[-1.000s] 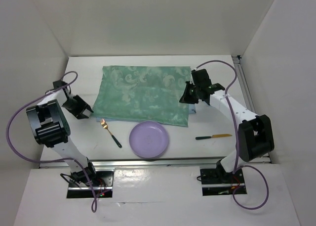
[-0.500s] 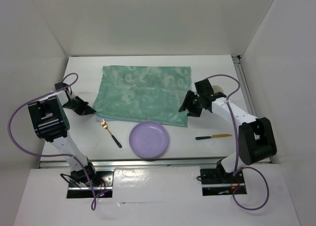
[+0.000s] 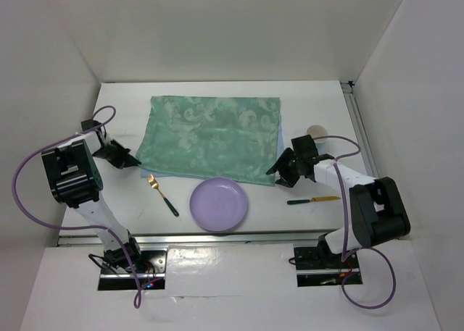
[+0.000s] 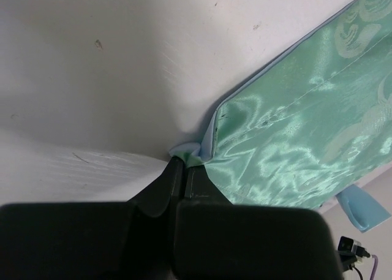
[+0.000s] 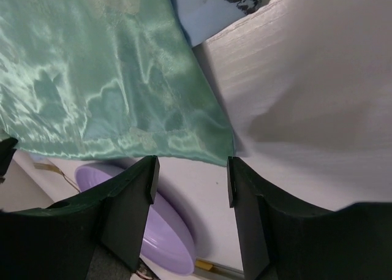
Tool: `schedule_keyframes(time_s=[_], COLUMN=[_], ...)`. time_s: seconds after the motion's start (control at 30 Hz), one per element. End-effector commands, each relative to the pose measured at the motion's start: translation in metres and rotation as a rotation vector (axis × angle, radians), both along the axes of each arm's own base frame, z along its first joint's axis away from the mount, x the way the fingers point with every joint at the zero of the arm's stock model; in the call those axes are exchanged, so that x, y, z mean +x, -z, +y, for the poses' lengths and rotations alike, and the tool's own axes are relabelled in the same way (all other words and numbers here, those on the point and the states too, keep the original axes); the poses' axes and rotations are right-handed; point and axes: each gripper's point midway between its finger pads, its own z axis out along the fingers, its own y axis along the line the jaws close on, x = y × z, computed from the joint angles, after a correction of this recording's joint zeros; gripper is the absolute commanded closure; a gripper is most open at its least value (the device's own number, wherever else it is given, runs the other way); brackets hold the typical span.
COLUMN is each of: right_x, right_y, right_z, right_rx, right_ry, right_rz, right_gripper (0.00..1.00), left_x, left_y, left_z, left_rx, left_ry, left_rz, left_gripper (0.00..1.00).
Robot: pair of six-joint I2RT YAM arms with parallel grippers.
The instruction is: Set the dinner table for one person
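The left gripper (image 4: pixel 184 163) is closed tight, its fingers pinching only the very tip of the near-left corner of the green cloth (image 3: pixel 210 135), with a sliver of pale blue lining (image 4: pixel 211 130) showing just past the fingertips. The right gripper (image 5: pixel 191 170) stands with its jaws apart and nothing between them; the cloth's near-right corner lies just ahead of its fingertips, and the purple plate (image 3: pixel 219 203) sits close under its left finger in the wrist view. The dinner table (image 3: pixel 319 103) lies bare and white directly beneath both sets of fingers, carrying the cloth, the plate, the fork (image 3: pixel 162 194) and the knife (image 3: pixel 313 200). The main risk, as I judge it, is the shallow left grip: satin this glossy could slide out under a pull (so little fabric is caught). If the left arm moves while the right holds nothing, the cloth will likely skew or bunch. The right fingers could also close too high and miss the hem, or catch the top layer alone, and a drag toward them could ride over the plate.
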Motion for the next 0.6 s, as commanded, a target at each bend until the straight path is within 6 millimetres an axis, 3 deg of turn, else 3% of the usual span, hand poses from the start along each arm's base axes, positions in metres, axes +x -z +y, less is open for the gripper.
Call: schedule_keyframes(time_s=[0.0,0.17,0.33,0.53,0.57], right_x=[0.014,0.016,0.003,-0.013,-0.014], right_y=[0.011,0.023,0.029,0.027,0.028], right_z=[0.010,0.016,0.013,-0.002,-0.004], right_rx=[-0.003,-0.016,-0.114,-0.208,-0.221], right_ry=[0.053,0.102,0.161,0.207,0.212], right_rz=[-0.009,0.014,0.041,0.043,0.046], right_gripper=[0.40,0.43,0.43,0.33,0.26], left_x=[0.010,0.014,0.018,0.024,0.025], left_y=[-0.024,-0.032,-0.039,-0.050,-0.050], left_z=[0.006,0.007,0.006,0.002,-0.002], left_rx=[0.041,0.044,0.052,0.072,0.071], left_ry=[0.021,0.031,0.050,0.075,0.085], left_rz=[-0.061,-0.084,-0.094,-0.112,-0.113], left_gripper=[1.00,1.00,1.00,1.00,1.00])
